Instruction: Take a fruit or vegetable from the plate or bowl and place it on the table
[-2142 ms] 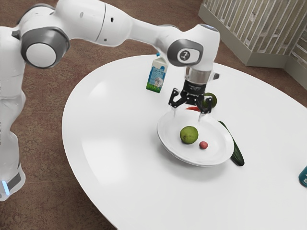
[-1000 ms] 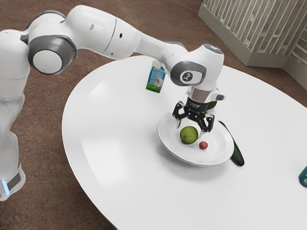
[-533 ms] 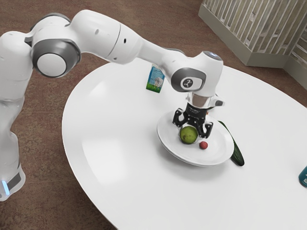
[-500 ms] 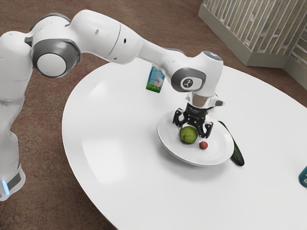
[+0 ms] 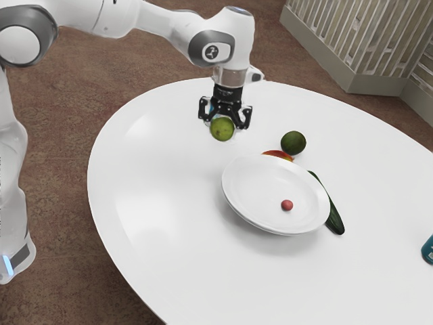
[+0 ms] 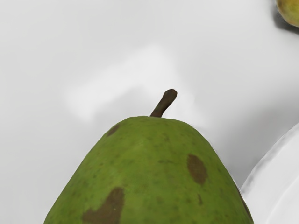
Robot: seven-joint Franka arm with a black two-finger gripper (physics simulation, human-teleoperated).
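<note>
White surface (image 5: 149,237), brown floor (image 5: 61,169) around it. Tool (image 5: 222,137)'s got the pear (image 5: 222,126) gripped midair, far side of the plate (image 5: 254,183), toward the exterior view's left. Arm (image 5: 159,20) has a round logo (image 5: 212,52), btw.

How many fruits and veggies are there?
5: pear in the gripper; small red fruit on the plate; red-orange fruit, dark round fruit and cucumber on the table near it.
</note>
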